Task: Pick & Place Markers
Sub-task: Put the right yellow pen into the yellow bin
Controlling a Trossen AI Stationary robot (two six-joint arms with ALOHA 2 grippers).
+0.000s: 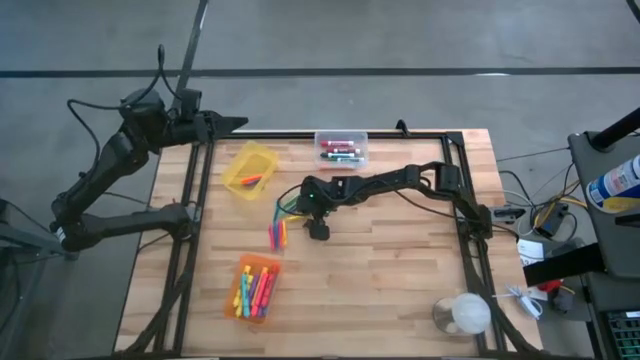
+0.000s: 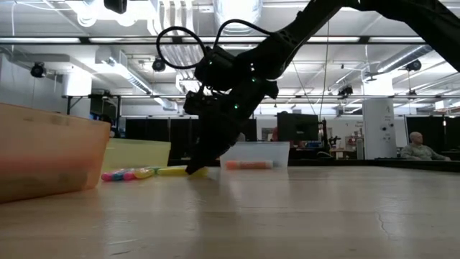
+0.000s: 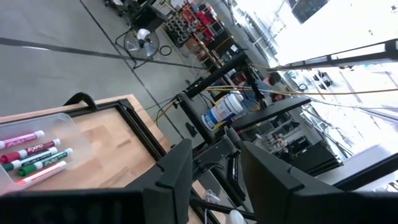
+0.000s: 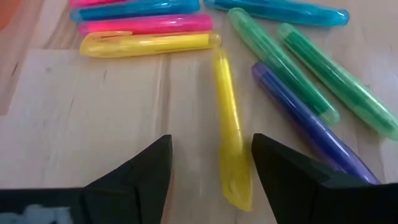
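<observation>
Several loose markers (image 1: 279,228) lie flat on the wooden table near its middle: yellow, pink, blue, green and purple ones (image 4: 298,106). My right gripper (image 4: 211,155) slants down over them, open, its tips close to the table (image 2: 194,169). One yellow marker (image 4: 229,124) lies lengthwise between its two fingers, nearer one of them; I see no touch. My left gripper (image 3: 214,180) is open with nothing between its fingers, held high beyond the table's far left corner (image 1: 232,122).
A clear bin (image 1: 342,149) with white-barrelled markers (image 3: 31,155) stands at the far edge. A yellow bin (image 1: 250,168) holds two markers. An orange bin (image 1: 257,288) near the front holds several. A clear round thing (image 1: 462,315) sits at the near right corner.
</observation>
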